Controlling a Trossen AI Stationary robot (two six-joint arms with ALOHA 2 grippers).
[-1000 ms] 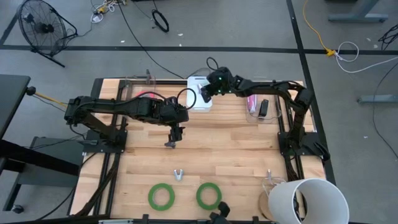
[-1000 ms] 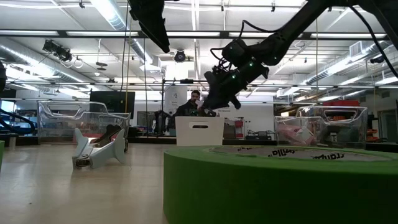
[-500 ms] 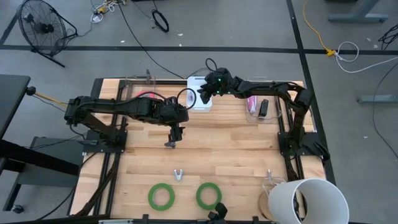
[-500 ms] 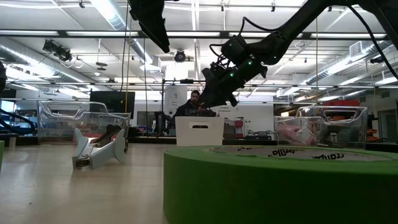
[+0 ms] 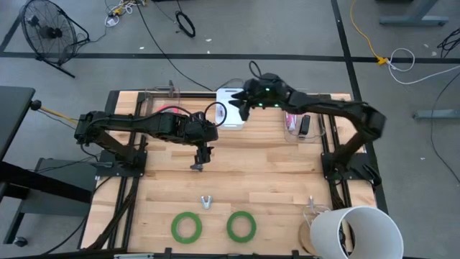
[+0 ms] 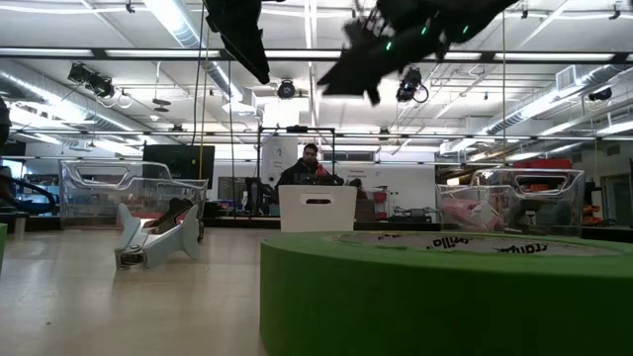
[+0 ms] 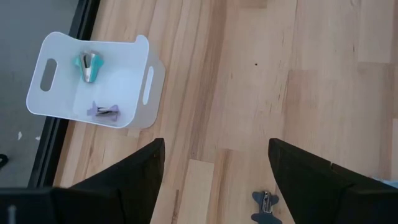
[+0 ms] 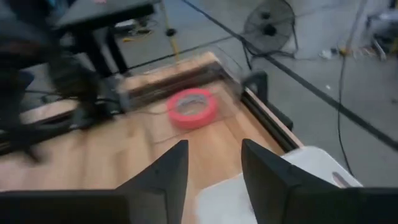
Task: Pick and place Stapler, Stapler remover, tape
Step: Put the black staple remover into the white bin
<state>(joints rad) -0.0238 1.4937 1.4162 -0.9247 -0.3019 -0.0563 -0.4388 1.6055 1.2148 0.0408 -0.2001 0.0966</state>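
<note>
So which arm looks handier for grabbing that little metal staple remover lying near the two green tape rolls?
Probably the left. Its open left gripper hangs over mid-table, nearest the staple remover. The right gripper is up high at the far edge over the white bin, empty, much farther off.

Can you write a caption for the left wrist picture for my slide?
Left claw hangs open over the wooden table, near a white bin holding two small staple removers.
</note>
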